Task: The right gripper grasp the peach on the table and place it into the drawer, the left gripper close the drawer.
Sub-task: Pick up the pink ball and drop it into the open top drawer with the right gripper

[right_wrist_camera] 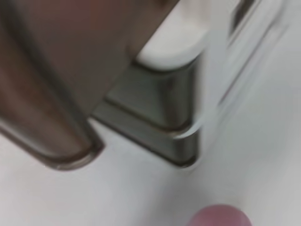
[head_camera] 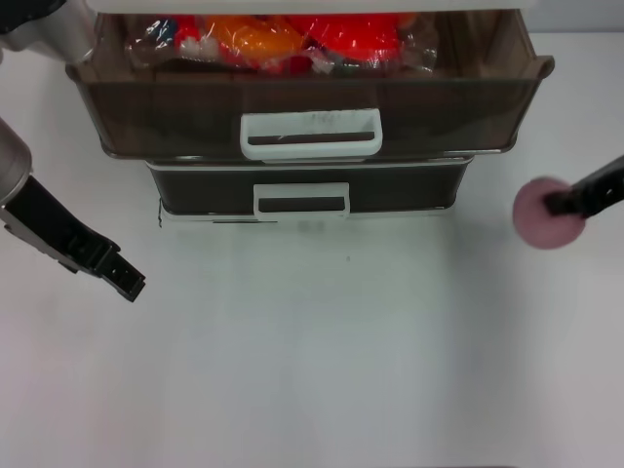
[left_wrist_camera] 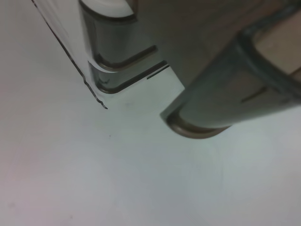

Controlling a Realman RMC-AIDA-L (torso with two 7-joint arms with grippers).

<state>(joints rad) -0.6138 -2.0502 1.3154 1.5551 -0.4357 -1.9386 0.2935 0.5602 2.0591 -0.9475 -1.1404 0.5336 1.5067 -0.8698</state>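
The dusty-pink peach (head_camera: 542, 216) is at the right, over the white table (head_camera: 322, 361), beside the drawer unit. My right gripper (head_camera: 558, 205) reaches in from the right edge and is shut on the peach. The right wrist view shows the peach (right_wrist_camera: 220, 217) at its edge. The wide dark-brown drawer (head_camera: 175, 117) stands pulled open at the top, with a broad white loop handle (head_camera: 310, 134). My left gripper (head_camera: 125, 276) hangs over the table at the left, below and left of the drawer and apart from it.
Red and orange packaged items (head_camera: 292, 39) fill the open drawer. A narrower dark drawer (head_camera: 205, 190) with a smaller white handle (head_camera: 300, 200) sits shut beneath it. The left wrist view shows the unit's corner (left_wrist_camera: 103, 84) and the open drawer's corner (left_wrist_camera: 202, 122).
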